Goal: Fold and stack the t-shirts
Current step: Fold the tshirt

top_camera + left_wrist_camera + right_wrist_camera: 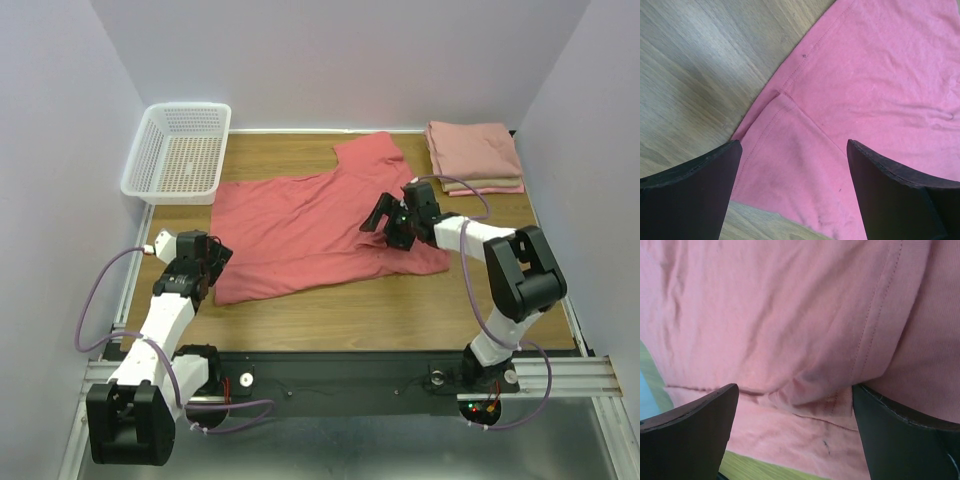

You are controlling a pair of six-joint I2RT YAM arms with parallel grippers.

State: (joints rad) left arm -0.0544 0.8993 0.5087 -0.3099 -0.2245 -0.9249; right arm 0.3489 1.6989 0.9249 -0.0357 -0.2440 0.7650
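A coral-red cotton t-shirt (300,235) lies spread open across the middle of the wooden table (400,310), apparently laid flat so its first fold can be made. A folded stack of salmon-pink and beige shirts (475,155) waits at the far right corner, opposite a white plastic lattice basket (140,160). The left gripper (212,262) hangs over the shirt's near-left corner and the right gripper (385,218) over rumpled cloth on its right side, both with fingers spread and nothing pinched, seemingly poised to grasp.
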